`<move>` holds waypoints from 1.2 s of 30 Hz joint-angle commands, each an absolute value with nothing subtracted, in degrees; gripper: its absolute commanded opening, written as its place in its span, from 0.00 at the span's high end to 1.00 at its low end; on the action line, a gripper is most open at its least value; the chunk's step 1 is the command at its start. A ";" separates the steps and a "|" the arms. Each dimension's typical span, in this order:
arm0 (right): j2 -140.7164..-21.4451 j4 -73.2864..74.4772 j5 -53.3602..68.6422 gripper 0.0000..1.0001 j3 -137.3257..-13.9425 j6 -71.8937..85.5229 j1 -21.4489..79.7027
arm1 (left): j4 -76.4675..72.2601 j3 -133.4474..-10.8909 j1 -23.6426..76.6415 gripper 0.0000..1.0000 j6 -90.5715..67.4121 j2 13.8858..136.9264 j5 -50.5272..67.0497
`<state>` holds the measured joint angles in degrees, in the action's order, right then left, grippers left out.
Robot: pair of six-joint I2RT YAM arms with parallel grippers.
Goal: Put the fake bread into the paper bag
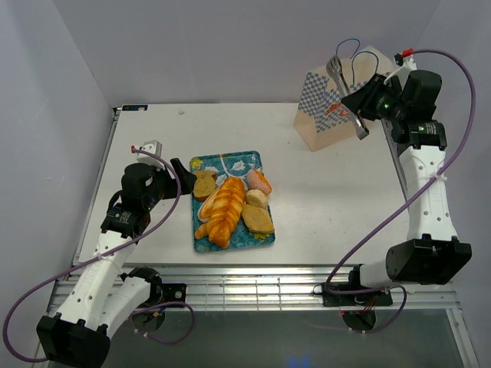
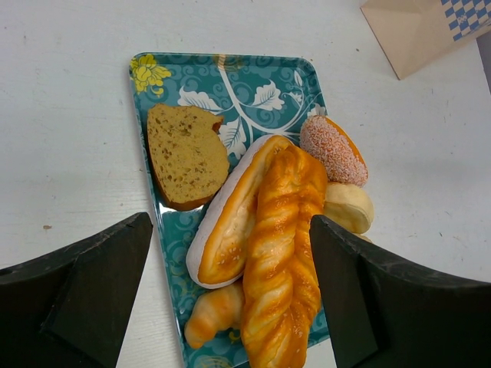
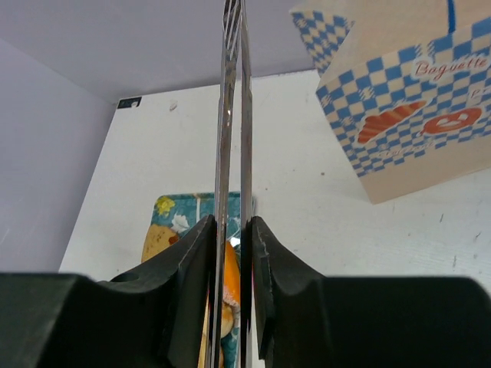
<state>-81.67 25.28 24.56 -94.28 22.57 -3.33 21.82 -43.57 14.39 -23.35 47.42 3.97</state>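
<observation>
Several fake bread pieces lie on the blue patterned tray (image 1: 230, 162): a braided loaf (image 1: 223, 208), a toast slice (image 1: 204, 185), rolls (image 1: 258, 182). The left wrist view shows the braided loaf (image 2: 284, 253), a long bun (image 2: 234, 222), the toast slice (image 2: 184, 153), a croissant (image 2: 215, 314) and a sugared roll (image 2: 331, 149). My left gripper (image 1: 184, 175) is open and empty at the tray's left side (image 2: 230, 230). My right gripper (image 1: 360, 103) is shut on metal tongs (image 1: 341, 80), raised beside the paper bag (image 1: 330, 107). The tongs (image 3: 234, 115) hold nothing.
The checked bag (image 3: 406, 130) stands at the table's far right corner; its corner shows in the left wrist view (image 2: 418, 27). The tray (image 3: 173, 207) lies at centre-left. White walls close in on the left, back and right.
</observation>
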 commanded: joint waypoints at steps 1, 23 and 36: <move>-75.69 17.06 29.09 0.69 -86.51 24.43 -2.64 | 21.01 -43.42 14.41 0.06 -23.03 46.50 3.25; -49.31 16.87 18.64 0.55 -45.81 17.58 27.85 | 22.15 -43.68 14.41 0.02 -22.85 47.20 -2.20; -37.63 26.44 12.13 0.49 -38.49 17.22 34.89 | 23.03 -44.03 14.50 0.02 -22.50 48.60 -3.87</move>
<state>-41.54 24.93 14.39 -37.58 17.80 34.70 22.59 -43.57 14.39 -23.11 48.80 -2.85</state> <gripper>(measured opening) 0.505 0.979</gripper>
